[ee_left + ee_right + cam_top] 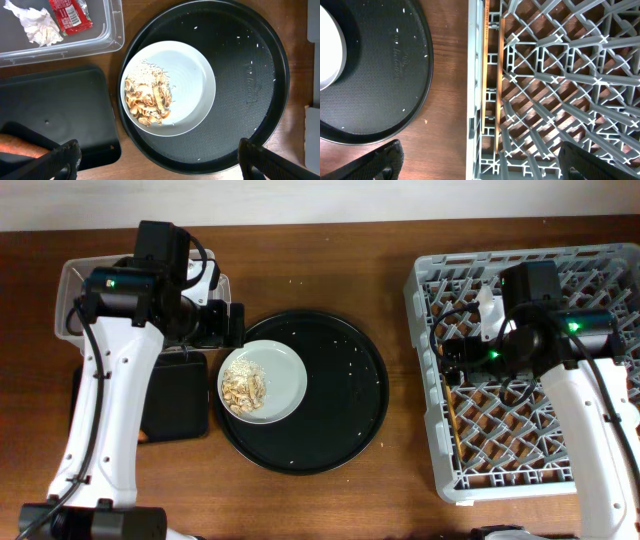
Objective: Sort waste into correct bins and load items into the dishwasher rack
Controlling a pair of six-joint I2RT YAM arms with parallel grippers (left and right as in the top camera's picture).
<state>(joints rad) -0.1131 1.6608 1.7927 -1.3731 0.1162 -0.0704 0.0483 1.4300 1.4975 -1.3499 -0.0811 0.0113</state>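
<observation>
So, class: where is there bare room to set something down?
Bare wood between the large round black tray and the square grey plastic rack; the tray's right half, beside the white round plate. Crowded around the clear plastic tub.

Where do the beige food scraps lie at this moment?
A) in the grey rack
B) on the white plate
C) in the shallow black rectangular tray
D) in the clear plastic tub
B: the food scraps lie in a heap on the left part of the white plate, which stands on the round black tray.
</observation>
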